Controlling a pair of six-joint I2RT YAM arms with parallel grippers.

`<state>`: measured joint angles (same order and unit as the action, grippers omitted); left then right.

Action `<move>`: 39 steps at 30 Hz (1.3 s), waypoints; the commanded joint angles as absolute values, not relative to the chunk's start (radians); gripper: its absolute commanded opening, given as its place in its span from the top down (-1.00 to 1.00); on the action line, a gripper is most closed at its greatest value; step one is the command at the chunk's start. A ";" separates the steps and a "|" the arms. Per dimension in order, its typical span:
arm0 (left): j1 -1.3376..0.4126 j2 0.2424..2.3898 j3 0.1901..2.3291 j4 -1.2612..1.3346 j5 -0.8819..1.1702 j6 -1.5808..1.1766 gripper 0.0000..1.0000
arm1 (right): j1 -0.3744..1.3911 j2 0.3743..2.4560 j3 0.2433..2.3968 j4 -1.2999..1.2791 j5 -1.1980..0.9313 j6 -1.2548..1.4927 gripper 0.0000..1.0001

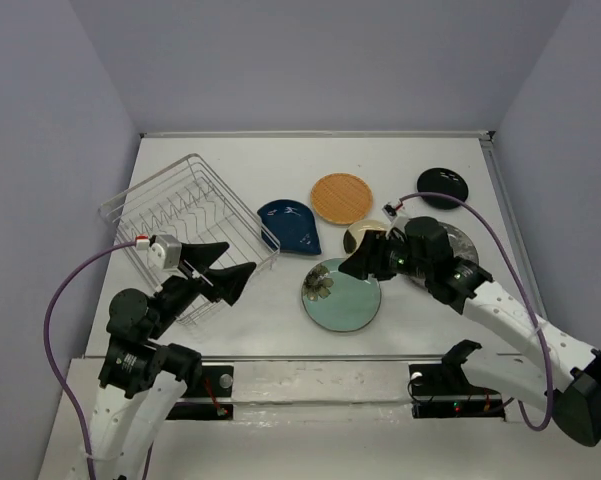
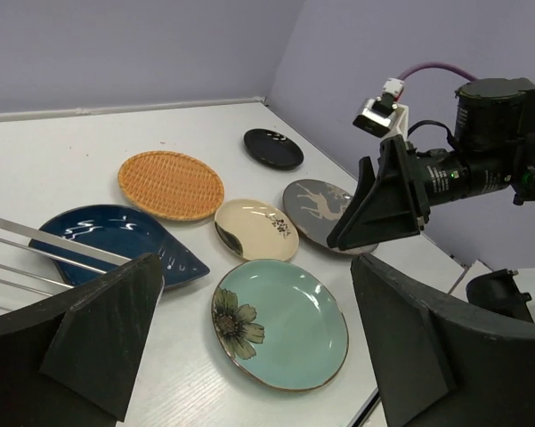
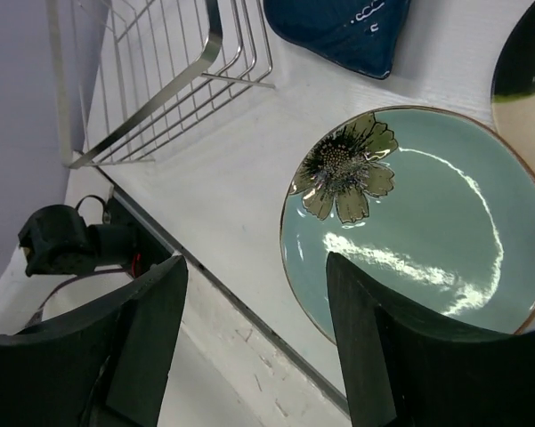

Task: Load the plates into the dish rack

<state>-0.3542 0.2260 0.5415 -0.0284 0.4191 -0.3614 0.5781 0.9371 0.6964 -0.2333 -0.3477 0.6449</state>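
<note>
Right jaws: apart, empty, poised over the pale teal flower plate. Left jaws: apart, empty, over the near edge of the dish rack. Six plates lie flat on the surface to the right of the rack — teal nearest, then cream plate, grey deer plate, blue teardrop plate, orange plate, black plate farthest.

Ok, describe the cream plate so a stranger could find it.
Start at the dish rack on the left, then look right. Between the orange plate and the teal flower plate lies the cream plate: small, pale, with a dark brush mark.
</note>
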 commanded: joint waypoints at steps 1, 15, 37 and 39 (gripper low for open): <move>-0.353 0.222 0.572 0.008 0.434 -0.342 -0.98 | 0.678 1.021 0.800 -0.143 -0.221 0.609 -0.39; -0.347 0.195 0.569 0.006 0.417 -0.348 -0.98 | 0.752 1.284 0.942 -0.141 -0.016 0.535 0.61; -0.347 0.173 0.560 0.014 0.382 -0.377 -0.98 | 0.592 1.861 1.167 0.035 -0.127 0.534 -0.06; -0.347 0.175 0.558 0.015 0.382 -0.380 -0.98 | 0.583 1.899 1.166 0.089 -0.167 0.548 0.00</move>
<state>-0.3515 0.1852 0.5415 -0.0315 0.3832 -0.3721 0.5884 1.8538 1.1263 -0.0494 -0.0811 0.5220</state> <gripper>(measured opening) 0.990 0.524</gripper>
